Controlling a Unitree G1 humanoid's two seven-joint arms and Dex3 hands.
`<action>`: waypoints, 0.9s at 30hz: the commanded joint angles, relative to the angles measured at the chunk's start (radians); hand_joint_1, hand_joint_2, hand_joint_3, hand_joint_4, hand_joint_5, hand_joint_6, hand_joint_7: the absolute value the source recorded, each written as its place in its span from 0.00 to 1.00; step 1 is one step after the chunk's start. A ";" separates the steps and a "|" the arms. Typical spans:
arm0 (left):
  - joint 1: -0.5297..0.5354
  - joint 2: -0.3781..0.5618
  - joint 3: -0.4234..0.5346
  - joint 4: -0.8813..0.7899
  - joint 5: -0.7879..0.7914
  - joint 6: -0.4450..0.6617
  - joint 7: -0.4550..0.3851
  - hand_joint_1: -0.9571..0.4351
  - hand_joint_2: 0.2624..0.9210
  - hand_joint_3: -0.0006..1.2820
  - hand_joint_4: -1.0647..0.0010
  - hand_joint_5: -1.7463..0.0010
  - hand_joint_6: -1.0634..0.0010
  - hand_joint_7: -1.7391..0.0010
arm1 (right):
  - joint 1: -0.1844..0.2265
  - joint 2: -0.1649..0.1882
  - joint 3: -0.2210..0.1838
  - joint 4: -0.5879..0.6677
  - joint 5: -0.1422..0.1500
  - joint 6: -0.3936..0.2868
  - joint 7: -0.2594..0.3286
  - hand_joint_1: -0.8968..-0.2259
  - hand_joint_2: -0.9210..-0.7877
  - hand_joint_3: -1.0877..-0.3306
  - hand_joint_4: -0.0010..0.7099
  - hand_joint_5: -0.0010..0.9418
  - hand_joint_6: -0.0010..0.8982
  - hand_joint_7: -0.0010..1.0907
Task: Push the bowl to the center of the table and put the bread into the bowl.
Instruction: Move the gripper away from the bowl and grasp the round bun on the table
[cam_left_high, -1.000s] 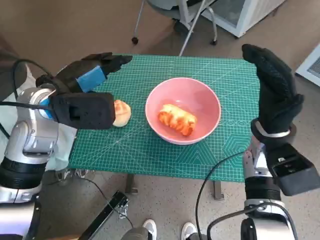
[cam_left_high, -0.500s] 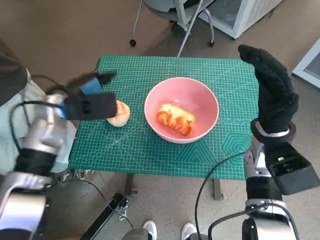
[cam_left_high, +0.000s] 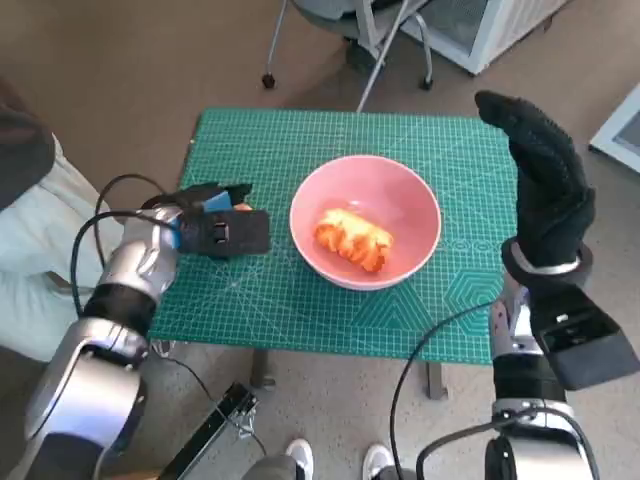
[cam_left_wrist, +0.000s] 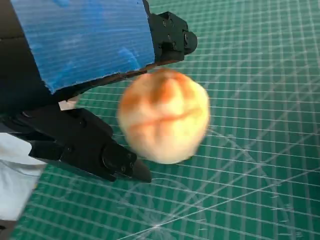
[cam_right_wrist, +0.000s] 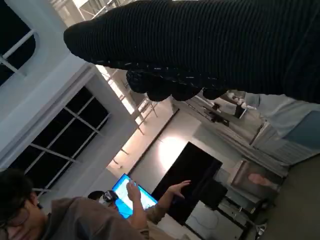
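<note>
change: left hand has dropped from hovering above the mat a second ago down onto the round bun; bowl and right hand sit where they did.
left hand state: fingers bracket the bun on two sides, blue-taped back over it; looks like contact, but whether it is clamped or just cupped, cannot tell. Bun is blurred in the left wrist view.
right hand state: raised upright over the table's right edge, fingers extended and together, holding nothing, well clear of the bowl.
bun location: on the green mat, just left of the bowl, outside it; almost fully hidden under the left hand in the head view.
bun look: pale, rounded, golden-brown top with creased segments, soft-looking.
bowl: pink, round, near the mat's middle, so the push step reads as done.
inside bowl: a glazed twisted pastry lies on the bowl floor.
why placed: left hand likely wraps the bun for a lift into the bowl; right hand likely parked out of the way.
other: person low in the right wrist view.
</note>
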 joint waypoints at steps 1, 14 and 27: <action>-0.035 -0.032 -0.022 0.063 0.020 -0.015 0.035 0.49 0.70 0.00 1.00 1.00 0.88 0.99 | 0.029 -0.011 0.001 -0.005 -0.004 0.012 0.004 0.45 0.00 0.49 0.50 0.00 0.02 0.76; -0.022 -0.101 -0.048 0.143 0.041 0.017 0.130 0.52 0.75 0.01 0.96 0.99 0.85 0.98 | 0.043 -0.012 0.010 -0.040 0.015 0.043 0.010 0.47 0.00 0.48 0.49 0.00 0.01 0.77; 0.020 -0.070 -0.089 0.150 0.086 -0.053 0.329 0.68 0.98 0.05 0.37 0.45 0.42 0.47 | 0.062 -0.012 0.005 -0.074 -0.004 0.048 -0.008 0.47 0.00 0.48 0.49 0.00 0.01 0.78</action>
